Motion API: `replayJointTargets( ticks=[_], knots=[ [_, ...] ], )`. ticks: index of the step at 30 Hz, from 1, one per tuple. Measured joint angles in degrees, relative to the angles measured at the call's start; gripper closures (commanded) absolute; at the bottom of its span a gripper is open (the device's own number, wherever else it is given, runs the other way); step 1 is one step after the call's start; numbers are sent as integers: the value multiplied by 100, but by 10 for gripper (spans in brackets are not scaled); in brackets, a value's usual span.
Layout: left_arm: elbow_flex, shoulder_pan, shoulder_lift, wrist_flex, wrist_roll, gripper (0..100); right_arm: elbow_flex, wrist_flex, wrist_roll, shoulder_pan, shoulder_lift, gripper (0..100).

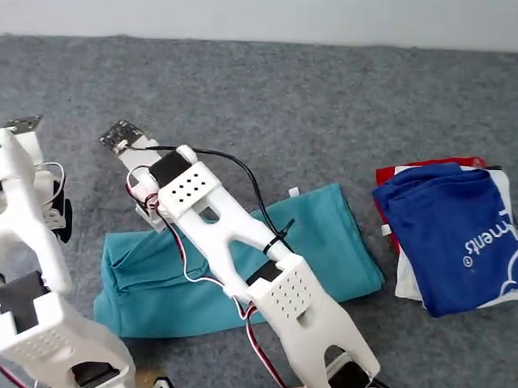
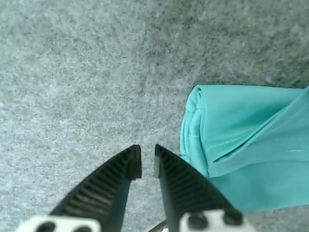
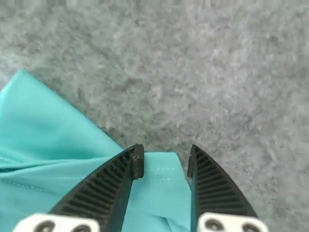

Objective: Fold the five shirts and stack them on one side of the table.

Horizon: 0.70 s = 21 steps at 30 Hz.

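- My right claw (image 3: 165, 162) is released. Its jaws stand apart above the edge of the teal shirt (image 3: 48, 145), a strip of that cloth showing between the tips. It grips nothing.
- My left claw (image 2: 147, 162) is only a crack apart, with a thin slit between the tips and nothing held. It hangs above the bare grey felt, just beside the rolled end of the teal shirt (image 2: 241, 145) and not touching it.
- From above, the teal shirt (image 1: 326, 240) lies folded into a long band across the middle of the table (image 1: 289, 101). It runs slantwise, partly under my right arm (image 1: 239, 245). My left arm (image 1: 21, 227) stands off the shirt's end.
- A small white tag (image 1: 293, 193) pokes out at the shirt's far edge.
- Well apart from it, at the table's right side, sits a stack of folded shirts. The blue shirt (image 1: 451, 237) is on top, the white shirt (image 1: 500, 192) is beneath it, and a red shirt (image 1: 415, 169) peeks out at the far edge.
- Beyond all this the grey felt runs back to a pale wall (image 1: 267, 14).
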Motion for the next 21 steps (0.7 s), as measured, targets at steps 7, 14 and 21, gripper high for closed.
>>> replayJointTargets(
  ticks=[7,14,21],
  knots=[
    [0,0,0,0,0,938,-44,88,0,9,299,862],
    [0,0,0,0,0,938,-70,70,0,35,413,972],
    [0,0,0,0,0,938,-264,79,0,158,422,989]
  ],
)
